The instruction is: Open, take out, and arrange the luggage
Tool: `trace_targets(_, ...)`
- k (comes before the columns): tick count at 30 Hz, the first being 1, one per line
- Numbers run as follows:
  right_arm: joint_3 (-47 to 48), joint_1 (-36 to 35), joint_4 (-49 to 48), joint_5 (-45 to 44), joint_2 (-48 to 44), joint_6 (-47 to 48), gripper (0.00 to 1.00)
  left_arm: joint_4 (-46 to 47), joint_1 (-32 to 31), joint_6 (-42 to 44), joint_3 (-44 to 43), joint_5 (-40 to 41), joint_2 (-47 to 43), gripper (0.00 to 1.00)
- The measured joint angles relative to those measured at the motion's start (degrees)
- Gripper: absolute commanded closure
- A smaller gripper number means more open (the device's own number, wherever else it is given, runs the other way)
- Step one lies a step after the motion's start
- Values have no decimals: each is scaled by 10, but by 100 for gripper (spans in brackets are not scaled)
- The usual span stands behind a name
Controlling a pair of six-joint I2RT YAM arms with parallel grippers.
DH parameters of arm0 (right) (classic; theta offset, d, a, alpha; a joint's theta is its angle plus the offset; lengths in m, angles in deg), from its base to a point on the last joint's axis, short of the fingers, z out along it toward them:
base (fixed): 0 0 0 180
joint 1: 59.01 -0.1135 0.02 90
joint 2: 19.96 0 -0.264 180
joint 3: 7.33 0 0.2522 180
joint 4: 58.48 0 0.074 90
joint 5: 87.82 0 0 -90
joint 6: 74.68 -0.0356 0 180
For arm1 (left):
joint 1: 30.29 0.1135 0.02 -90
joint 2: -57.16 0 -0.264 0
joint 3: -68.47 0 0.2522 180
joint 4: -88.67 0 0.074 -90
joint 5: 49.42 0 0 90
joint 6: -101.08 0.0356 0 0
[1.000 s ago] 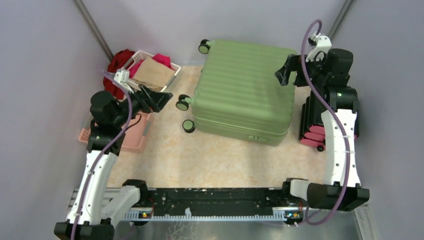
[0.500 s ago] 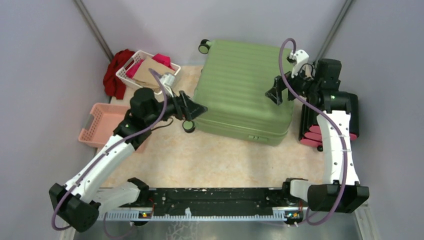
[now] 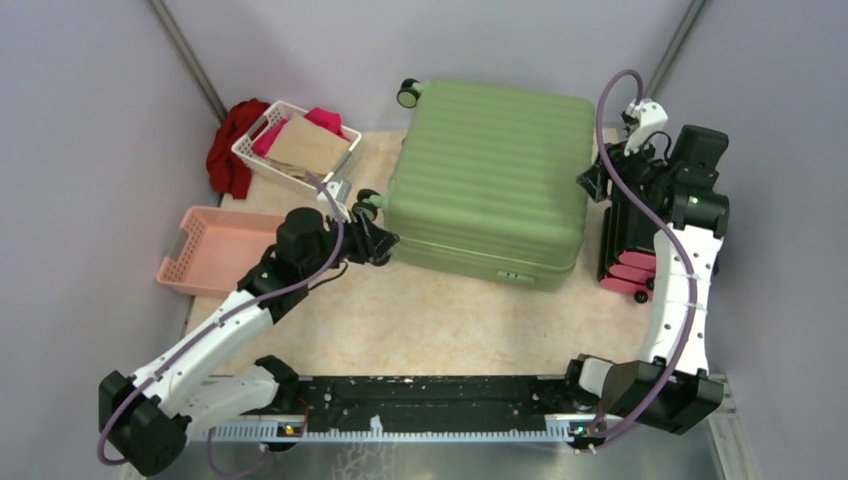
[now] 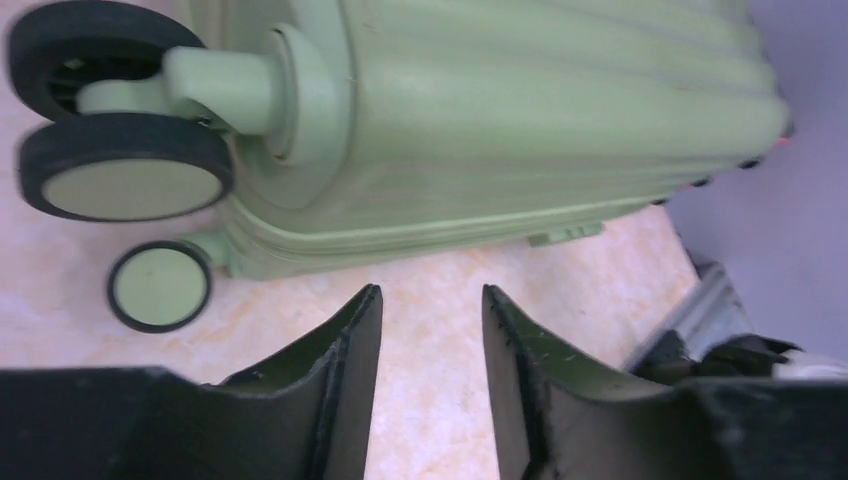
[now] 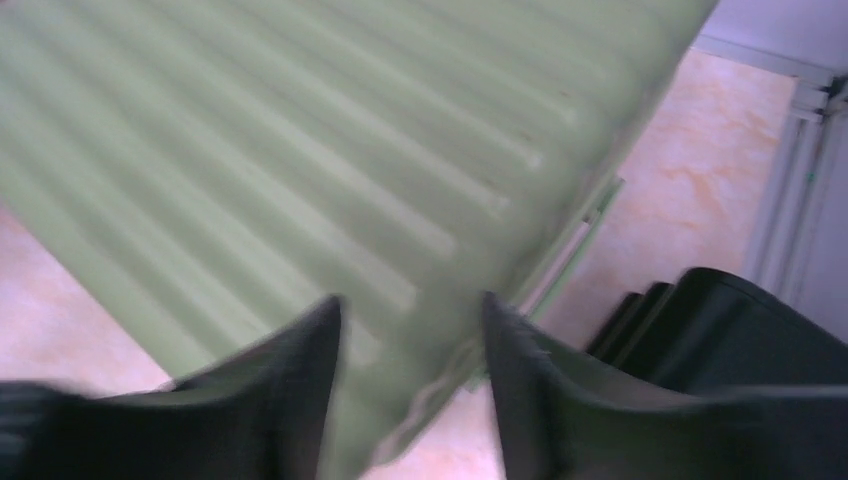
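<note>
The luggage (image 3: pixel 490 175), a sage-green ribbed hard-shell suitcase, lies flat and closed at the back of the table, its caster wheels (image 3: pixel 368 200) pointing left. My left gripper (image 3: pixel 385 242) is low at the near-left wheel corner. In the left wrist view the left gripper (image 4: pixel 430 295) is open over bare table, with the luggage (image 4: pixel 520 120) and a wheel (image 4: pixel 122 178) just ahead. My right gripper (image 3: pixel 592 185) hangs at the luggage's right edge. In the blurred right wrist view the right gripper (image 5: pixel 412 302) is open above the luggage (image 5: pixel 300 150), holding nothing.
A white basket (image 3: pixel 345 150) of clothes and a red cloth (image 3: pixel 228 150) sit at the back left. A pink basket (image 3: pixel 222 250) lies left of my left arm. Black-and-pink stacked cases (image 3: pixel 635 255) stand right of the luggage, under the right arm. Grey walls close in on three sides.
My left arm swung right and down from over the pink basket to the luggage's wheel corner. The right gripper dipped over the lid, then pulled back to its right edge. Both jaws narrowed.
</note>
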Motion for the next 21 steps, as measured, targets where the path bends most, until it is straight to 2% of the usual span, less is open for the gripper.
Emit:
trace_targets(1, -3, 0, -1, -12, 1, 7, 75, -8, 0, 4, -7, 13, 10, 71)
trace_targets(2, -8, 0, -2, -24, 2, 12, 82, -17, 0, 9, -16, 23, 23, 79)
trace_targets(3, -16, 0, -2, -35, 2, 18, 86, -24, 0, 14, -24, 33, 36, 86)
trace_targets(4, -30, 0, -3, -48, 2, 19, 89, -30, 0, 18, -33, 40, 50, 88)
trace_targets(10, -111, 0, -6, -110, 5, 32, 91, -41, 0, 38, -54, 83, 113, 88)
trace_targets(15, -156, -9, -17, -103, 19, 52, 90, -45, 0, 52, -70, 136, 170, 81)
trace_targets(21, -193, -100, -62, -154, 5, 79, 90, -74, 10, 64, -118, 191, 225, 78)
